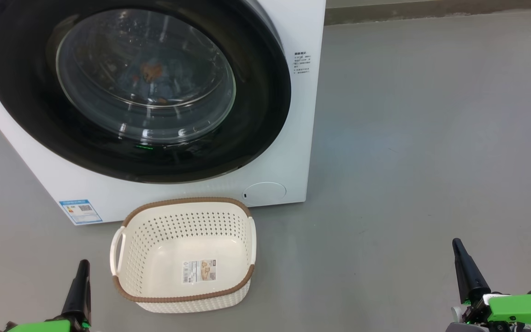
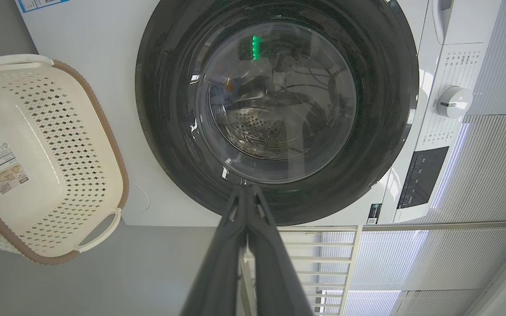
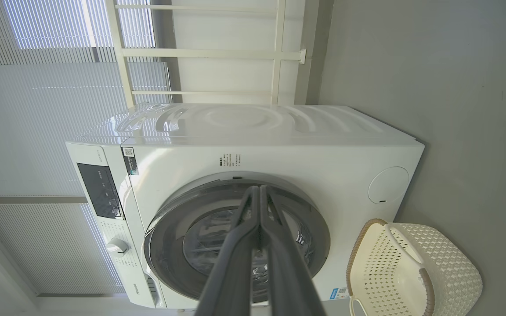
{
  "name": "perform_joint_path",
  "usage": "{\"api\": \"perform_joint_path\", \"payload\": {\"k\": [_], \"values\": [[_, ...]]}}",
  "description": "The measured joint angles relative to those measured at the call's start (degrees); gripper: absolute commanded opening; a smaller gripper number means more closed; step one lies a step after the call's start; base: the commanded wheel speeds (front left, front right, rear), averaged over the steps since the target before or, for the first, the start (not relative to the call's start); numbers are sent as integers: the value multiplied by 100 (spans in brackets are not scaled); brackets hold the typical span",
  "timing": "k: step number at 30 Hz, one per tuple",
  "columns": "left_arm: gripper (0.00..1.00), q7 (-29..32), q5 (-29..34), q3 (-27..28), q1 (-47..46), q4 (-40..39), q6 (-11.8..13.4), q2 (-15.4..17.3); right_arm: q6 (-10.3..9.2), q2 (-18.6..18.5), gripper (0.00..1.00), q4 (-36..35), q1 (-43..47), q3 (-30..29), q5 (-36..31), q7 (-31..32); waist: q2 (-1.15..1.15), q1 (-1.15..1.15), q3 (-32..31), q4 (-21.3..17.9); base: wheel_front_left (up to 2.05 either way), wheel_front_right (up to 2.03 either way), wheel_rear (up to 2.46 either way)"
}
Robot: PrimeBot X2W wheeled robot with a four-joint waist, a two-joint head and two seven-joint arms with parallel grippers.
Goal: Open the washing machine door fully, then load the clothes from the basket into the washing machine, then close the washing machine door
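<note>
The door (image 1: 256, 115) shut over the clothes (image 1: 152, 74), the basket (image 1: 182, 201) bare: your left claw (image 2: 247, 191) and right claw (image 3: 260, 191) rest clenched, empty.

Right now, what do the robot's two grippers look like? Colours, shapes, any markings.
Left gripper and right gripper: each has two long, matte dark-grey fingers tapering to narrow tips. In the head view, bright green housings sit at their bases, with white and black fittings by the right one. No markings visible.
</note>
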Motion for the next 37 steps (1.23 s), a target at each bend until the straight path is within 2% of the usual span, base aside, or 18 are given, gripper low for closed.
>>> {"api": "perform_joint_path", "payload": {"k": [37], "values": [[0,0,0,0,0,0,0,0,0,1,0,0,0,-1,0,0,0,0,0,0,0,0,0]]}}
